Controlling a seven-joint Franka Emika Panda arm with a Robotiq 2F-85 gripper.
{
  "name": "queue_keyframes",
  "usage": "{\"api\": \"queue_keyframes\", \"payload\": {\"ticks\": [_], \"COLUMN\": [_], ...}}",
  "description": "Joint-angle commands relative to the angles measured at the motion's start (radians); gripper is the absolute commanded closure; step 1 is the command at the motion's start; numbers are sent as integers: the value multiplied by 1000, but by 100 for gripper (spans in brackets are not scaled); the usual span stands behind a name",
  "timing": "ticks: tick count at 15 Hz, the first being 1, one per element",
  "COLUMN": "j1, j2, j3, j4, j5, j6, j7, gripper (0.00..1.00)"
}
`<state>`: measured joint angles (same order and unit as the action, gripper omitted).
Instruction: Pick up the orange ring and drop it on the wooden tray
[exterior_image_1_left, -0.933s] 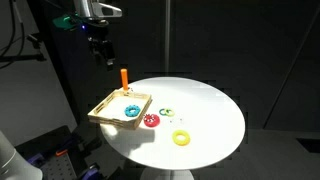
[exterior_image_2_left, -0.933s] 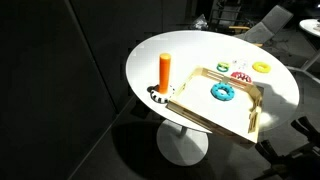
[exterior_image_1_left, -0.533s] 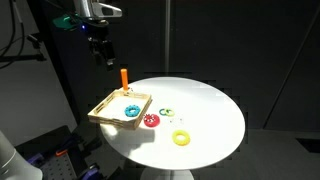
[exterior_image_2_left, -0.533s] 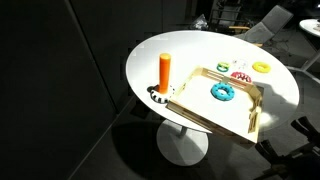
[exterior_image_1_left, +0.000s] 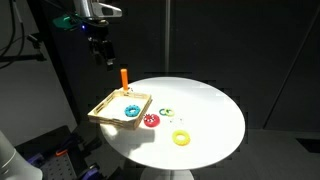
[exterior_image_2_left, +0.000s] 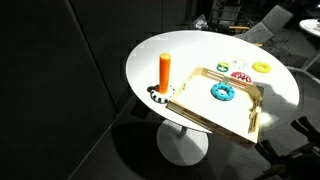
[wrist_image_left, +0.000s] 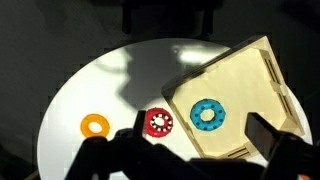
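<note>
The orange ring (wrist_image_left: 95, 126) lies flat on the white round table, apart from the tray; it looks yellow in both exterior views (exterior_image_1_left: 181, 138) (exterior_image_2_left: 261, 67). The wooden tray (exterior_image_1_left: 104, 117) (exterior_image_2_left: 198, 107) (wrist_image_left: 245, 80) sits at the table's edge and holds a blue ring (wrist_image_left: 206, 114). My gripper (exterior_image_1_left: 100, 52) hangs high above the tray side of the table, well away from the orange ring. In the wrist view its fingers (wrist_image_left: 195, 150) are spread wide with nothing between them.
A red ring (wrist_image_left: 158, 122) (exterior_image_1_left: 151, 120) lies just beside the tray's rim. A green ring (exterior_image_1_left: 166, 112) lies further in. An upright orange peg (exterior_image_1_left: 124, 78) (exterior_image_2_left: 165, 72) stands next to the tray. The table top (exterior_image_1_left: 205, 105) ends in a drop all round.
</note>
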<state>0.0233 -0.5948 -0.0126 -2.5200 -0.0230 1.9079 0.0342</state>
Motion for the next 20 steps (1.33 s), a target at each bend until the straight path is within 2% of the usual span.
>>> {"api": "queue_keyframes", "payload": {"ticks": [1,6,10,20], "j1": [-10,-10,-30,-88], "j2": [0,0,54,264], "j3": [8,8,1,-54], "j4": [2,2,18,13], "j5": [5,5,-10,-7], "j6": [-2,-2,34,283], "j7": [-4,-4,4,-15], "gripper": [0,0,0,0]}}
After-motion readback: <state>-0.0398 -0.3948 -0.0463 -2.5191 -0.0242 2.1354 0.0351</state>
